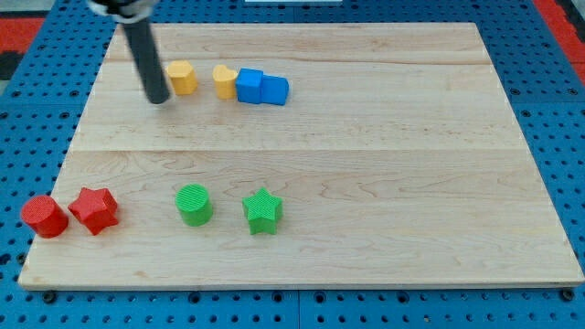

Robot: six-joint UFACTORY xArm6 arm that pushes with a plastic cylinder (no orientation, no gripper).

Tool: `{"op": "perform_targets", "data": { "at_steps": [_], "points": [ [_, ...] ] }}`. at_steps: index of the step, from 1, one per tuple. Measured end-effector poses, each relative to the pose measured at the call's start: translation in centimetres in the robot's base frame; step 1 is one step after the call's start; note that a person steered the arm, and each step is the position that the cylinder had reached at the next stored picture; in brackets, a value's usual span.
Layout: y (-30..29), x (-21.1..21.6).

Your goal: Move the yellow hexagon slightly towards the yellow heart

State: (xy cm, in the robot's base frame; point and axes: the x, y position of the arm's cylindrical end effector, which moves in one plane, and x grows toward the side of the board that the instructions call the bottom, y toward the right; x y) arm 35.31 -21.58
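Note:
The yellow hexagon (182,77) lies near the view's top left on the wooden board (366,164). The yellow heart (224,80) lies a short way to its right, with a gap between them. The heart touches a blue block (249,85) on its right, and a second blue block (274,90) sits against that one. My tip (158,97) rests on the board just left of and slightly below the yellow hexagon, close to it; contact cannot be told.
A red cylinder (45,217) and a red star (94,210) lie at the view's bottom left. A green cylinder (194,204) and a green star (262,211) lie at bottom centre. Blue pegboard surrounds the board.

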Motion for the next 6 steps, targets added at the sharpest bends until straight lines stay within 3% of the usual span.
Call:
{"op": "perform_targets", "data": {
  "at_steps": [1,2,3,6],
  "points": [
    [-3.2,-2.2],
    [-1.0,-5.8],
    [2.3,-5.6],
    [3.0,-5.2]
  ]
}}
